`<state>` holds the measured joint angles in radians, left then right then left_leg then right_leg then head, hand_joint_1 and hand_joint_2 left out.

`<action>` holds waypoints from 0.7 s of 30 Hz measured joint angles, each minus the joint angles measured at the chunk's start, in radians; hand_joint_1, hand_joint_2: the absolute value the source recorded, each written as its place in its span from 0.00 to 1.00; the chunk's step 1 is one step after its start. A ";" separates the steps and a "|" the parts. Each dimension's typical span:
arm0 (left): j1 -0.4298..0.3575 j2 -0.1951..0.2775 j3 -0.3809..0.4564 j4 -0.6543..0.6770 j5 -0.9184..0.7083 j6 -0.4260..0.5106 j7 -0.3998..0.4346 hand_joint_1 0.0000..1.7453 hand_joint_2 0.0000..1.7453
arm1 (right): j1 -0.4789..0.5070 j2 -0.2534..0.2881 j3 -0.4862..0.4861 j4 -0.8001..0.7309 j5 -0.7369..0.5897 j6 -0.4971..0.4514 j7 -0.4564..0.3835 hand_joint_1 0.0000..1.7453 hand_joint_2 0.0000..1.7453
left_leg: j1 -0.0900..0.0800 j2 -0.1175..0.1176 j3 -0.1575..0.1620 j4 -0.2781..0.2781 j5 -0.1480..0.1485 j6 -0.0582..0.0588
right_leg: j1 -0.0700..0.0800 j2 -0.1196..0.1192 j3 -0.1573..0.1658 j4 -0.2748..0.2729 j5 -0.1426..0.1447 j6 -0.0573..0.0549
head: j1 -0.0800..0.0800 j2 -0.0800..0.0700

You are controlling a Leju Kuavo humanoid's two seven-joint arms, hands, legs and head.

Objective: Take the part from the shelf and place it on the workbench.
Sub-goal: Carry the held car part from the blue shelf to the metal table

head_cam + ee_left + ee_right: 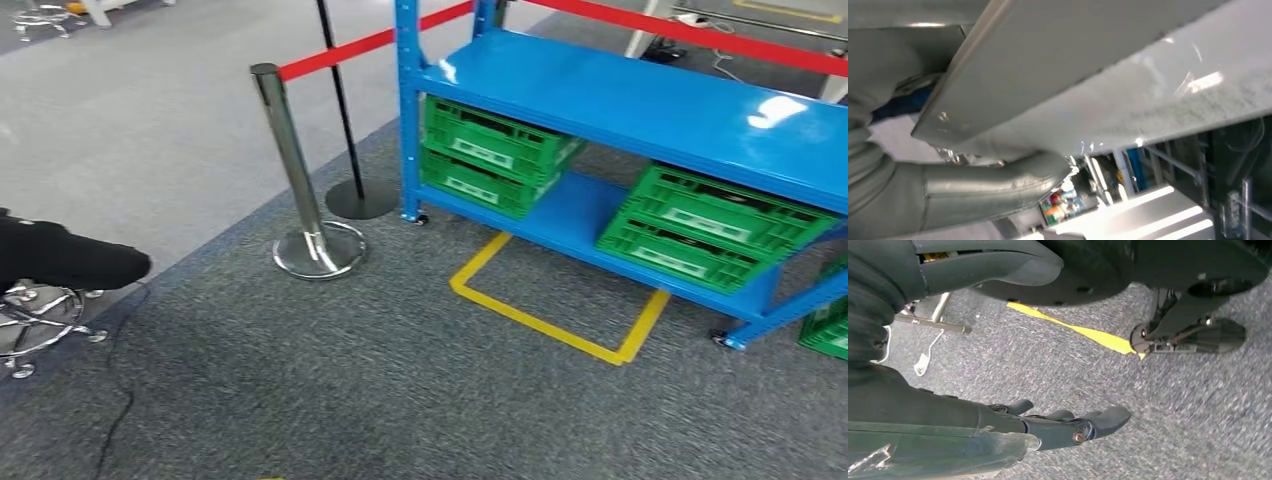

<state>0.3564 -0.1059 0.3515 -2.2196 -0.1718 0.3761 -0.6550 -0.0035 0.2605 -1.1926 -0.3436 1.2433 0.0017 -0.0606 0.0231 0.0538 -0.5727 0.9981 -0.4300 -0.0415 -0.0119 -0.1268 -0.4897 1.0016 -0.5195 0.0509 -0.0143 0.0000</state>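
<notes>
Left hand [948, 185] grips a flat grey part [1058, 75], thumb pressed along its underside. Right hand [998, 430] hangs above grey carpet [1173, 415], fingers extended and holding nothing. Ahead stands the blue shelf [640, 105] carrying green crates [700, 225].

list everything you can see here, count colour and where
shelf: one, blue, right of the head view
crates: two stacks plus part of another, green, on the lower shelf and at the far right
posts: two, one chrome, one black, left of the shelf
tape: one outline, yellow, on the carpet before the shelf
stool: one, chrome base, far left
part: one, pale grey flat panel, held in the left hand
left hand: grey, under the part
right hand: dark, fingers apart, above the carpet
</notes>
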 joint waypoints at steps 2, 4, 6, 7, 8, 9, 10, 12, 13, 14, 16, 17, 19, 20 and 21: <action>-0.006 0.000 0.003 -0.001 0.000 0.000 0.002 1.00 1.00 | -0.001 0.003 0.000 -0.011 0.000 0.005 0.000 0.00 1.00 | -0.002 -0.022 -0.005 -0.003 0.005 0.018 | -0.006 0.018 0.003 0.010 -0.012 0.013 | 0.003 0.000; -0.021 0.000 0.000 -0.001 -0.004 -0.002 0.005 1.00 1.00 | -0.002 0.004 0.000 -0.017 -0.001 0.010 -0.001 0.00 1.00 | -0.002 -0.044 -0.009 -0.005 0.010 0.031 | -0.008 0.079 -0.036 0.097 -0.068 0.016 | 0.009 0.000; -0.037 0.001 -0.008 0.000 -0.006 -0.003 0.010 1.00 1.00 | -0.002 0.004 0.000 -0.019 -0.001 0.012 -0.001 0.00 1.00 | -0.007 -0.067 -0.012 -0.004 0.012 0.039 | -0.005 0.118 -0.104 0.234 -0.128 0.011 | 0.015 0.000; -0.042 0.001 -0.012 0.000 -0.007 -0.003 0.012 1.00 1.00 | -0.001 0.004 0.000 -0.019 -0.002 0.012 -0.001 0.00 1.00 | -0.009 -0.081 -0.012 -0.004 0.012 0.041 | -0.003 0.124 -0.130 0.277 -0.135 0.008 | 0.016 0.000; -0.043 0.002 -0.014 0.001 -0.007 -0.001 0.013 1.00 1.00 | -0.001 0.004 -0.001 -0.019 -0.002 0.011 0.000 0.00 1.00 | -0.012 -0.095 -0.011 -0.004 0.012 0.042 | 0.000 0.126 -0.140 0.283 -0.121 0.003 | 0.016 0.000; -0.044 0.002 -0.016 0.001 -0.007 0.001 0.015 1.00 1.00 | -0.002 0.004 -0.001 -0.019 -0.003 0.009 0.000 0.00 1.00 | -0.013 -0.110 -0.010 -0.004 0.012 0.042 | 0.002 0.131 -0.132 0.250 -0.089 -0.002 | 0.017 0.000; -0.044 0.002 -0.017 0.001 -0.007 0.005 0.015 1.00 1.00 | -0.002 0.004 -0.001 -0.019 -0.003 0.006 0.001 0.00 1.00 | -0.014 -0.124 -0.009 -0.004 0.013 0.042 | 0.005 0.143 -0.110 0.189 -0.047 -0.010 | 0.017 0.000; -0.045 0.002 -0.018 0.001 -0.006 0.015 0.014 1.00 1.00 | -0.003 0.003 -0.003 -0.019 -0.004 0.002 0.003 0.00 1.00 | -0.015 -0.150 -0.009 -0.002 0.014 0.038 | 0.006 0.192 -0.063 0.066 0.012 -0.025 | 0.017 0.000; -0.045 0.003 -0.018 0.001 -0.006 0.020 0.012 1.00 1.00 | -0.004 0.003 -0.005 -0.018 -0.004 0.000 0.003 0.00 1.00 | -0.015 -0.161 -0.012 -0.002 0.016 0.033 | 0.007 0.208 -0.051 0.032 0.024 -0.028 | 0.017 0.000; -0.043 0.003 -0.019 0.001 -0.003 0.027 0.006 1.00 1.00 | -0.004 0.003 -0.006 -0.018 -0.003 -0.001 0.004 0.00 1.00 | -0.012 -0.172 -0.015 -0.003 0.018 0.027 | 0.009 0.214 -0.046 0.020 0.025 -0.030 | 0.017 0.000; -0.035 0.004 -0.019 -0.001 0.004 0.042 -0.012 1.00 1.00 | -0.005 0.003 -0.007 -0.018 -0.001 -0.004 0.005 0.00 1.00 | -0.007 -0.185 -0.022 -0.006 0.025 0.013 | 0.011 0.189 -0.039 0.013 0.032 -0.035 | 0.017 0.000; -0.030 0.004 -0.018 -0.003 0.009 0.051 -0.023 1.00 1.00 | -0.006 0.002 -0.008 -0.018 0.002 -0.004 0.005 0.00 1.00 | -0.008 -0.171 -0.028 0.001 0.019 0.009 | 0.009 0.177 -0.036 0.007 0.037 -0.040 | 0.016 0.000; -0.024 0.005 -0.018 -0.010 0.023 0.070 -0.037 1.00 1.00 | -0.006 0.002 -0.009 -0.017 0.007 -0.006 0.004 0.00 1.00 | -0.011 -0.116 -0.060 0.067 -0.026 0.002 | 0.006 0.149 -0.033 -0.003 0.045 -0.049 | 0.012 0.000; -0.023 0.005 -0.017 -0.014 0.030 0.080 -0.041 1.00 1.00 | -0.005 0.001 -0.009 -0.015 0.011 -0.007 0.002 0.00 1.00 | -0.013 -0.090 -0.087 0.125 -0.061 -0.002 | 0.007 0.135 -0.033 -0.005 0.046 -0.051 | 0.010 0.000; -0.020 0.006 -0.017 -0.018 0.036 0.088 -0.043 1.00 1.00 | -0.005 0.000 -0.009 -0.013 0.014 -0.008 0.001 0.00 1.00 | -0.012 -0.077 -0.116 0.188 -0.092 -0.006 | 0.008 0.120 -0.034 -0.005 0.046 -0.052 | 0.009 0.000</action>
<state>0.3368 -0.1000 0.3347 -2.2380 -0.1358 0.4645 -0.6976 -0.0083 0.2607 -1.2017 -0.3568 1.2578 -0.0064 -0.0596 0.0110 -0.0228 -0.6887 1.1859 -0.5217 -0.0473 -0.0041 -0.0071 -0.5235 0.9969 -0.4736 -0.0015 -0.0055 0.0001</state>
